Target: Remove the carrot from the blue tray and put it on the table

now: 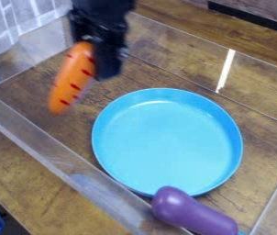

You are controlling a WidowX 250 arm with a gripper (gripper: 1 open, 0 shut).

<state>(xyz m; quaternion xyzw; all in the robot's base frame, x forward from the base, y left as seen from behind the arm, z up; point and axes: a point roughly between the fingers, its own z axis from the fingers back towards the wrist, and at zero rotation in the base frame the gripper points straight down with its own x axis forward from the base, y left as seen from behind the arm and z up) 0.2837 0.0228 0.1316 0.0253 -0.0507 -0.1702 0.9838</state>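
An orange carrot [70, 80] with dark notches hangs tilted in the air, its upper end clamped in my black gripper [97, 57], which is shut on it. The carrot is left of the round blue tray [166, 139] and over the brown wood table [55, 124]. Nothing lies in the tray. The carrot's green top is hidden behind the gripper fingers.
A glossy purple eggplant-like toy [193, 212] lies at the tray's near edge. Clear acrylic walls [31, 138] run along the front left and the back. A bright light streak [226, 70] reflects off the table behind the tray.
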